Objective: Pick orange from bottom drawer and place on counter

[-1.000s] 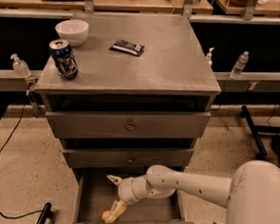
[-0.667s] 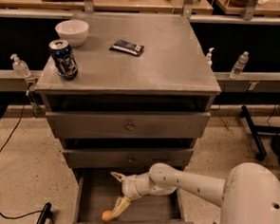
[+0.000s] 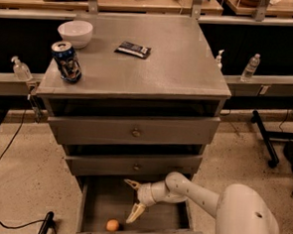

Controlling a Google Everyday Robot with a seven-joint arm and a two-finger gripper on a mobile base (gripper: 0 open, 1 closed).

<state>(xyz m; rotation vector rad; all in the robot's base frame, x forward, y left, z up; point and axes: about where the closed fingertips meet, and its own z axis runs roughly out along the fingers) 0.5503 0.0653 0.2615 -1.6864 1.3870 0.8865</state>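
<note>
The orange (image 3: 112, 225) lies on the floor of the pulled-out bottom drawer (image 3: 99, 200), near its front wall and left of centre. My gripper (image 3: 133, 200) hangs inside the drawer, up and to the right of the fruit, open, with one pale finger pointing up-left and the other down toward the orange. Nothing sits between the fingers and they are apart from the fruit. The grey counter (image 3: 175, 61) tops the cabinet above.
On the counter stand a white bowl (image 3: 75, 32) and a soda can (image 3: 66, 61) at the left, with a dark packet (image 3: 133, 49) near the middle. Two shallower drawers with brass knobs (image 3: 135, 132) are closed. My white arm (image 3: 240, 214) fills the lower right.
The gripper has shifted right and down inside the drawer. The orange now shows uncovered near the drawer's front, where the lower finger lay over it before.
</note>
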